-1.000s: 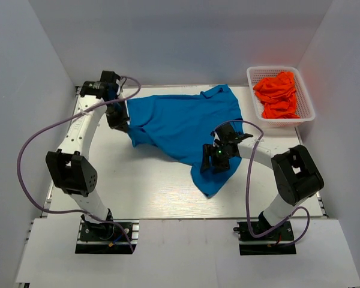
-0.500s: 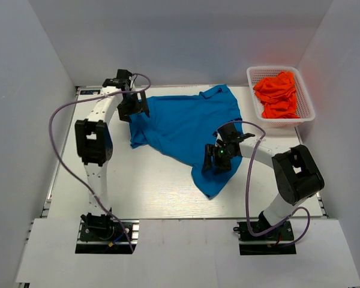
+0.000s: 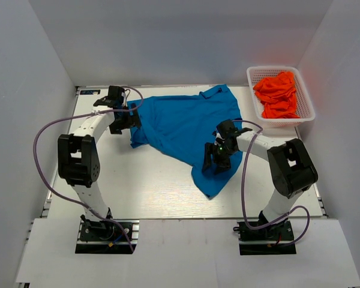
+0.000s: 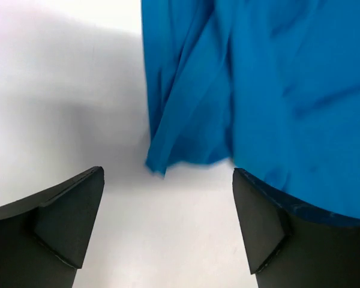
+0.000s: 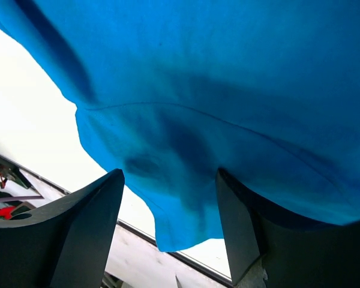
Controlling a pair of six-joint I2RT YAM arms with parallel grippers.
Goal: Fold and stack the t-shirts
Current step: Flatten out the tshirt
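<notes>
Left wrist: blue t-shirt (image 4: 258, 90) lies just beyond left tool (image 4: 168, 180).

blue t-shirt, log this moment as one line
blue t-shirt: spread out, unfolded | left pincer: open at its left edge | right pincer: open over its near corner | orange t-shirts: in basket

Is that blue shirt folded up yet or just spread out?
Spread out, rumpled: the blue shirt sprawls wide across the table, with no neat folded edges.
</notes>
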